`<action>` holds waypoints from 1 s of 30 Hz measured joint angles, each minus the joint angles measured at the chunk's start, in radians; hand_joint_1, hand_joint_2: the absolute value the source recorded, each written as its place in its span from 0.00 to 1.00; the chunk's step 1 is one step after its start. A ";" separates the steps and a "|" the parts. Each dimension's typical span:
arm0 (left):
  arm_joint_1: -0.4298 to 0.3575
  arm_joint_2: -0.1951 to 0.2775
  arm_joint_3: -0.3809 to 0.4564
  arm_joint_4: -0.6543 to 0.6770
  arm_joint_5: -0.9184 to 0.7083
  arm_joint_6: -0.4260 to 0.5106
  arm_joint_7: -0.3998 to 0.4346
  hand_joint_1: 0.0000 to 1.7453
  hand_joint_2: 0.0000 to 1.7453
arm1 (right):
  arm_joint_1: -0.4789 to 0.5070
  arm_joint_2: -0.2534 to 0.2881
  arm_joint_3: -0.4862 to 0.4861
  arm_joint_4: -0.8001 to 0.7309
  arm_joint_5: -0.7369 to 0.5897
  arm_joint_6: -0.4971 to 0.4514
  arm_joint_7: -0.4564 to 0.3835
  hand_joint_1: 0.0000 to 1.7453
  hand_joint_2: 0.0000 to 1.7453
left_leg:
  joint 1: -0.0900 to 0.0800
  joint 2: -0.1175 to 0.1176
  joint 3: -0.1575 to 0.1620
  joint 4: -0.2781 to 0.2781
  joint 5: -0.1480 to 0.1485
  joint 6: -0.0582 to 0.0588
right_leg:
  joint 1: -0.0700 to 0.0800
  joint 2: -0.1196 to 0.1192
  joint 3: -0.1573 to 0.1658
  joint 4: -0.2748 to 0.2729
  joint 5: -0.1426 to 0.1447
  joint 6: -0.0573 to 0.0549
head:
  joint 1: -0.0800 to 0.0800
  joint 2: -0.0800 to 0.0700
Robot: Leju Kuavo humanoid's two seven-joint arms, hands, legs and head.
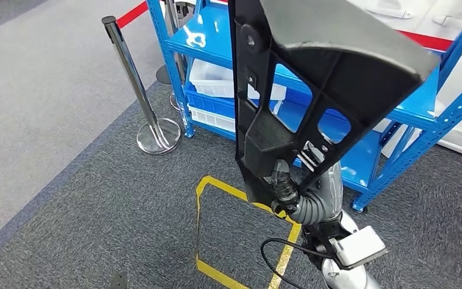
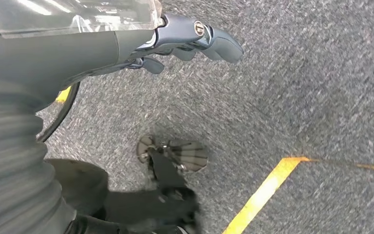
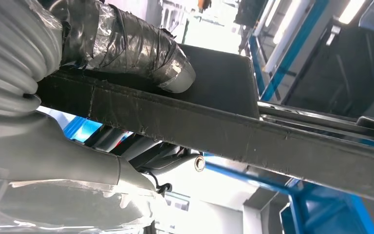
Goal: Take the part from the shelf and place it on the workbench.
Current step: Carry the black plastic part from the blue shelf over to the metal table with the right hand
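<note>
The part (image 1: 313,78) is a large black plastic piece, ribbed and pierced by triangular openings, with a broad grey face at its upper end. It is held up in the air in front of the blue shelf (image 1: 216,42), gripped at its lower end by the right hand (image 1: 284,186), whose fingers wrap its edge. The left hand (image 2: 185,41) hangs over the floor with its fingers curled, holding nothing. Below lies grey carpet (image 1: 96,205) marked with yellow tape (image 1: 207,186), and a chrome post (image 1: 138,90) stands beside the shelf.
</note>
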State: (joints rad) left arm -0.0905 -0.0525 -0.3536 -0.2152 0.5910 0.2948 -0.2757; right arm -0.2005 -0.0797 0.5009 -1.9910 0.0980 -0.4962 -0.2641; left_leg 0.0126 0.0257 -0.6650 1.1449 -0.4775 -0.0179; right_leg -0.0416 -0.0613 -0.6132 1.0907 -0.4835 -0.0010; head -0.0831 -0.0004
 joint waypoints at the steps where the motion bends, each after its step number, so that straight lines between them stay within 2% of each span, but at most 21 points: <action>1: -0.002 0.000 0.000 0.000 0.000 0.000 0.000 0.00 1.00 | 0.000 0.000 0.000 0.000 -0.001 0.000 0.000 1.00 1.00 | -0.005 0.015 0.026 -0.053 0.016 0.004 | 0.001 -0.007 0.003 -0.003 0.000 0.005 | 0.000 0.000; 3: -0.004 0.000 0.000 0.000 0.002 0.001 0.000 0.00 1.00 | 0.000 0.000 0.000 0.000 -0.007 0.001 -0.002 1.00 1.00 | -0.015 0.027 0.041 -0.094 0.018 0.015 | 0.005 -0.021 0.009 -0.014 0.003 0.017 | 0.000 0.000; 5: -0.001 0.000 0.000 0.000 0.004 0.002 0.000 0.00 1.00 | -0.001 0.000 0.000 0.000 -0.015 0.001 -0.005 1.00 1.00 | -0.014 0.008 0.043 -0.105 0.026 0.030 | 0.007 -0.032 0.017 -0.023 0.003 0.031 | 0.002 0.000; 6: 0.001 -0.001 0.000 0.000 0.004 0.002 0.000 0.00 1.00 | -0.001 0.000 0.000 0.001 -0.017 0.001 -0.006 1.00 1.00 | -0.012 -0.001 0.048 -0.114 0.030 0.038 | 0.006 -0.022 0.017 -0.018 -0.003 0.036 | 0.003 0.000; 8: 0.000 -0.001 0.000 0.000 0.004 0.002 0.000 0.00 1.00 | -0.001 0.000 0.001 0.002 -0.020 0.001 -0.009 1.00 1.00 | -0.009 -0.018 0.057 -0.128 0.038 0.057 | 0.006 0.019 -0.011 0.049 -0.045 0.037 | 0.008 0.000; 10: -0.003 0.000 0.000 0.000 0.004 0.003 0.001 0.00 1.00 | 0.003 0.000 0.001 0.004 -0.023 0.000 -0.011 1.00 1.00 | -0.014 -0.037 0.058 -0.129 0.038 0.069 | 0.012 0.050 -0.073 0.174 -0.099 0.032 | 0.013 0.000; 11: -0.004 0.000 0.000 0.000 0.004 0.004 0.002 0.00 1.00 | 0.006 0.000 0.001 0.006 -0.026 -0.001 -0.013 1.00 1.00 | -0.016 -0.049 0.058 -0.127 0.037 0.071 | 0.014 0.055 -0.099 0.222 -0.110 0.031 | 0.014 0.000; 12: -0.003 0.000 0.000 0.000 0.004 0.004 0.003 0.00 1.00 | 0.010 0.000 0.001 0.008 -0.030 -0.002 -0.014 1.00 1.00 | -0.019 -0.062 0.058 -0.124 0.035 0.072 | 0.017 0.058 -0.111 0.237 -0.101 0.030 | 0.014 0.000; 13: -0.002 0.000 0.000 0.000 0.004 0.004 0.005 0.00 1.00 | 0.012 0.000 0.001 0.009 -0.033 -0.002 -0.016 1.00 1.00 | -0.021 -0.076 0.059 -0.120 0.033 0.073 | 0.019 0.061 -0.105 0.214 -0.074 0.028 | 0.014 0.000; 14: -0.001 0.000 0.000 0.000 0.004 0.005 0.007 0.00 1.00 | 0.014 0.000 0.001 0.010 -0.036 -0.003 -0.018 1.00 1.00 | -0.022 -0.090 0.059 -0.114 0.029 0.072 | 0.020 0.067 -0.083 0.160 -0.035 0.025 | 0.015 0.000; 16: -0.001 0.000 -0.001 0.000 0.002 0.005 0.009 0.00 1.00 | 0.015 0.000 0.001 0.010 -0.039 -0.003 -0.022 1.00 1.00 | -0.023 -0.114 0.052 -0.097 0.020 0.065 | 0.017 0.102 -0.033 0.045 0.014 0.018 | 0.014 0.000; 18: -0.002 0.000 -0.001 0.000 0.000 0.005 0.011 0.00 1.00 | 0.017 0.000 0.001 0.011 -0.040 -0.003 -0.024 1.00 1.00 | -0.021 -0.133 0.041 -0.085 0.016 0.056 | 0.017 0.127 -0.012 -0.001 0.016 0.013 | 0.014 0.000; 20: 0.002 0.002 -0.001 0.000 -0.002 0.005 0.012 0.00 1.00 | 0.019 0.000 0.001 0.012 -0.041 -0.004 -0.025 1.00 1.00 | -0.019 -0.146 0.035 -0.085 0.016 0.047 | 0.016 0.115 -0.008 -0.009 0.016 0.008 | 0.016 0.000; 21: 0.004 0.003 -0.002 0.000 -0.002 0.005 0.013 0.00 1.00 | 0.020 0.000 0.001 0.012 -0.040 -0.004 -0.025 1.00 1.00 | -0.020 -0.136 0.032 -0.080 0.013 0.041 | 0.014 0.106 -0.004 -0.013 0.016 0.004 | 0.015 0.000; 23: 0.003 0.004 -0.003 0.000 -0.004 0.004 0.017 0.00 1.00 | 0.023 0.000 0.001 0.009 -0.036 -0.006 -0.026 1.00 1.00 | -0.020 -0.088 0.004 -0.024 -0.018 0.025 | 0.007 0.083 0.005 -0.020 0.016 -0.004 | 0.007 0.000; 24: 0.002 0.002 -0.004 0.000 -0.008 0.002 0.019 0.00 1.00 | 0.026 0.000 0.001 0.007 -0.033 -0.006 -0.024 1.00 1.00 | -0.017 -0.061 -0.024 0.030 -0.043 0.016 | 0.007 0.072 0.008 -0.021 0.014 -0.007 | 0.003 0.000; 26: -0.001 0.002 -0.007 0.000 -0.018 -0.002 0.026 0.00 1.00 | 0.031 0.000 0.001 0.001 -0.022 -0.005 -0.015 1.00 1.00 | -0.006 -0.037 -0.086 0.142 -0.082 0.003 | 0.006 0.047 0.011 -0.022 0.010 -0.009 | 0.000 0.000; 27: 0.000 0.002 -0.009 0.000 -0.023 -0.004 0.028 0.00 1.00 | 0.032 0.000 0.001 -0.001 -0.017 -0.003 -0.008 1.00 1.00 | -0.001 -0.033 -0.102 0.164 -0.080 -0.001 | 0.005 0.037 0.013 -0.022 0.007 -0.008 | 0.000 0.000; 28: 0.001 0.003 -0.010 0.000 -0.026 -0.004 0.029 0.00 1.00 | 0.032 0.000 0.001 -0.004 -0.013 -0.002 -0.003 1.00 1.00 | 0.003 -0.030 -0.097 0.149 -0.059 -0.004 | 0.003 0.027 0.016 -0.021 0.005 -0.006 | 0.000 0.000; 29: 0.001 0.003 -0.011 0.000 -0.028 -0.004 0.029 0.00 1.00 | 0.033 0.000 0.001 -0.007 -0.012 -0.002 0.001 1.00 1.00 | 0.005 -0.023 -0.074 0.098 -0.023 -0.005 | 0.001 0.017 0.020 -0.022 0.002 -0.002 | -0.001 0.000; 30: 0.001 0.003 -0.012 0.000 -0.028 -0.004 0.026 0.00 1.00 | 0.032 0.000 0.001 -0.010 -0.011 -0.002 0.004 1.00 1.00 | 0.005 -0.007 -0.040 0.028 0.011 -0.005 | 0.000 0.008 0.026 -0.022 -0.002 0.002 | 0.000 0.000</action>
State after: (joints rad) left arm -0.0896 -0.0492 -0.3655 -0.2152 0.5630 0.2911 -0.2496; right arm -0.1682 -0.0793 0.5020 -2.0014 0.0868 -0.4983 -0.2601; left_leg 0.0179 0.0184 -0.7055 1.1729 -0.4664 -0.0233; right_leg -0.0418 -0.0536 -0.5873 1.0686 -0.4858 0.0007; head -0.0835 -0.0004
